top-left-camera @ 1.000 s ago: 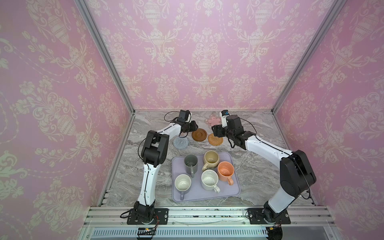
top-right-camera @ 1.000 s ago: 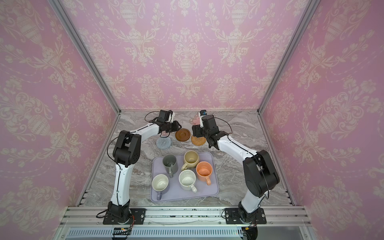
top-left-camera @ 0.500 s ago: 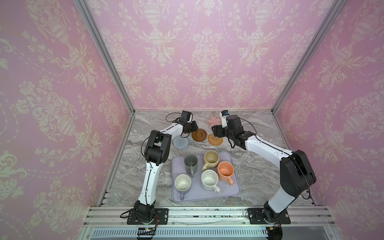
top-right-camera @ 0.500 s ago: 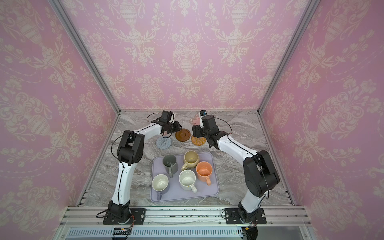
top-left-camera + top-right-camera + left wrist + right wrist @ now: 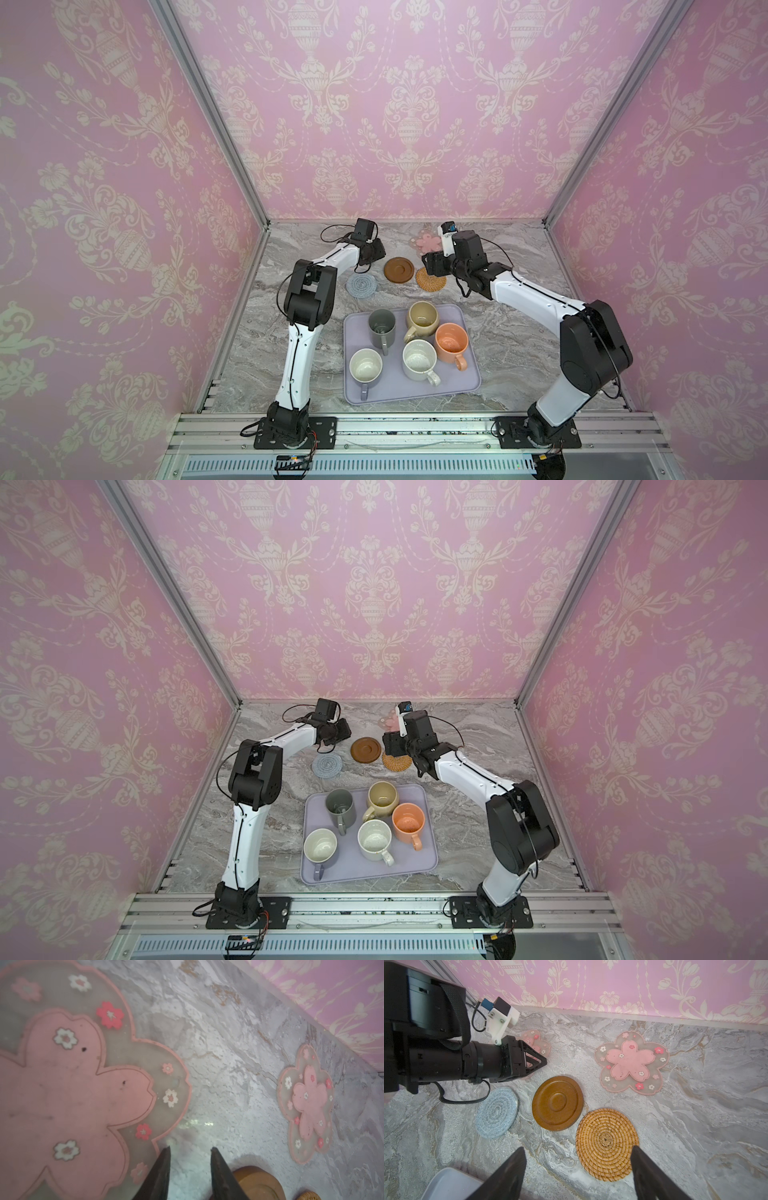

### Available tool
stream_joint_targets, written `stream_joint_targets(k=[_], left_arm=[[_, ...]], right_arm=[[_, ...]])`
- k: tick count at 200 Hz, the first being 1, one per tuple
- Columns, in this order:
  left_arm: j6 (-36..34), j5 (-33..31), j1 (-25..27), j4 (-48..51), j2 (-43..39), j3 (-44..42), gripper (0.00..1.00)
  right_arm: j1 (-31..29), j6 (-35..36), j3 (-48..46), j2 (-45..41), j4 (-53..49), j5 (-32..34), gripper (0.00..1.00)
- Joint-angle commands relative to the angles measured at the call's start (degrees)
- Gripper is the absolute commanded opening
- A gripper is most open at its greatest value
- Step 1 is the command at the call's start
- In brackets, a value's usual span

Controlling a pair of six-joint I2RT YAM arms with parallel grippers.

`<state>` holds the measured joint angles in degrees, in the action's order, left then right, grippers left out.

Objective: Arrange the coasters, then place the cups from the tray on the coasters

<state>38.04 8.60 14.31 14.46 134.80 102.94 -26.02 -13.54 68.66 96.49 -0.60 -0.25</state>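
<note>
left gripper [image 5: 189,1148], jaws narrow and empty, hangs at the edge of the far-left flower coaster [image 5: 72,1095]; right gripper [image 5: 577,1148], wide and empty, above the rattan coaster [image 5: 607,1144]. cups [image 5: 419,359] wait on the near tray [image 5: 399,392]. the thin coaster likely wants a low edge pinch, laid flat with room around it.

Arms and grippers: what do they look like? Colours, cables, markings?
Matching pair: left arm and right arm have white link shells, black joint housings, black bases. Thin black cables loop at the wrists. The left gripper and right gripper are black with tapered pointed fingers. White camera bracket with blue connector on each wrist. No markings legible.
</note>
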Motion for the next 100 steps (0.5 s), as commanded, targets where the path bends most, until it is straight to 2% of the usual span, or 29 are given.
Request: stream_joint_targets(k=[1, 100], left_arm=[[1.8, -3.73, -2.16, 5.43, -1.02, -3.92, 0.36], [0.48, -5.53, -4.19, 5.62, -9.32, -10.13, 0.36]], right_arm=[[-0.29, 0.97, -0.78, -2.0, -1.4, -0.44, 0.8], [-0.33, 1.16, -3.8, -2.94, -1.62, 0.48, 0.8]])
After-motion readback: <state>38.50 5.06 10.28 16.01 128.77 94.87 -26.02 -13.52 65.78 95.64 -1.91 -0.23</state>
